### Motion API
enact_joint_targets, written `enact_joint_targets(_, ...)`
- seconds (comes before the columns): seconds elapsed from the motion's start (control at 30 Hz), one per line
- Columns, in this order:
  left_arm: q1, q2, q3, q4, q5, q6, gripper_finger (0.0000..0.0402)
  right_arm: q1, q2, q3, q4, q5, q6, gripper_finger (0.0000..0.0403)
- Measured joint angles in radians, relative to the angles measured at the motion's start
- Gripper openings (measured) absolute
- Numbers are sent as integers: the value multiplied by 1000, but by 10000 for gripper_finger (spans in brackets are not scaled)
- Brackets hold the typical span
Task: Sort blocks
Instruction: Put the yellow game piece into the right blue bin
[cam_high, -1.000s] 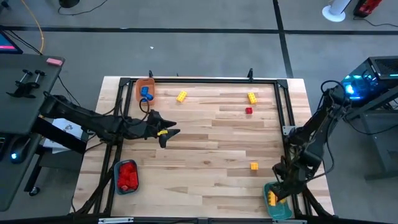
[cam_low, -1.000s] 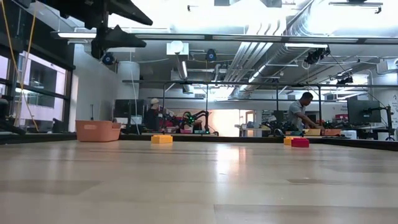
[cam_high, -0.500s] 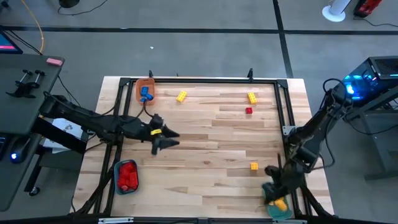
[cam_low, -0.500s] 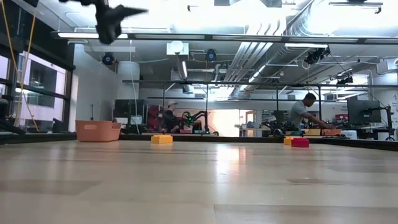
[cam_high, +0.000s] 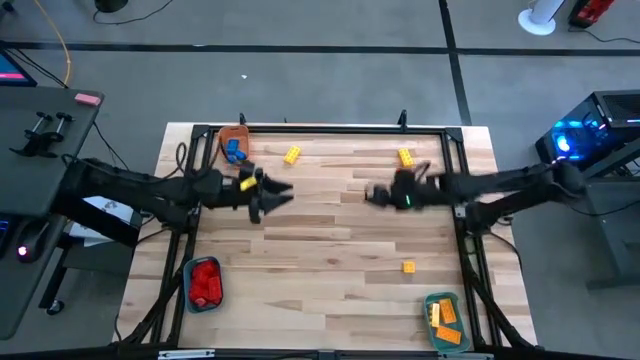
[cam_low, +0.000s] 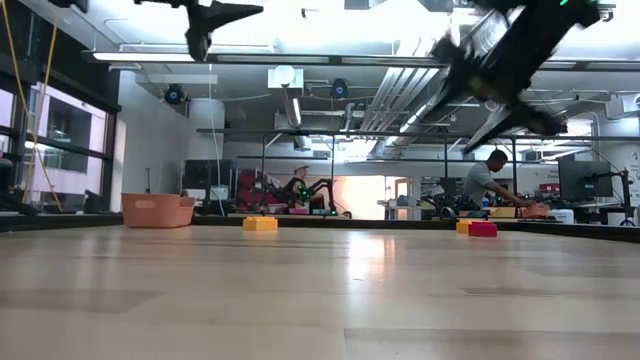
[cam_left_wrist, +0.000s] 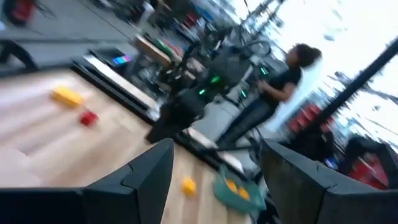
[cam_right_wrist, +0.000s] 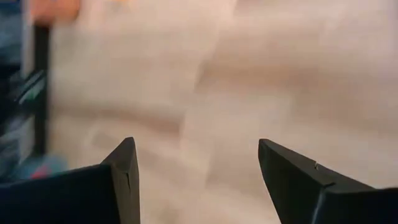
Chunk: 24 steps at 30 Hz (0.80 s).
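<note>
Worktop (cam_high: 330, 240): pale striped wood, black frame. Orange tray (cam_high: 232, 138), far left corner: blue block (cam_high: 235, 150). Dark grey-blue tray (cam_high: 188, 290), near left: red blocks (cam_high: 205, 283). Teal tray (cam_high: 428, 305), near right: orange-yellow blocks (cam_high: 443, 317). Loose: three yellow blocks (cam_high: 291, 155), one red (cam_high: 400, 178).

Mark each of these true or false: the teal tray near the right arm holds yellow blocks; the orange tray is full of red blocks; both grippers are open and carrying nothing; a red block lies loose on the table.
1. The teal tray holds yellow blocks. True.
2. The orange tray is full of red blocks. False: it holds a blue block.
3. The left gripper and the right gripper have open fingers with nothing between them. True.
4. A red block lies loose on the table. False: none shows in the overhead view; the right arm hangs over that area.
</note>
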Motion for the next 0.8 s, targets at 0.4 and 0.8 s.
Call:
enact_joint_targets(0.4, 384, 188, 187, -4, 27, 54, 223, -913, 140, 0, 7, -245, -777, 213)
enact_joint_targets(0.8, 542, 345, 356, 0, 194, 28, 223, -1008, 514, 250, -133, -207, -1164, 213)
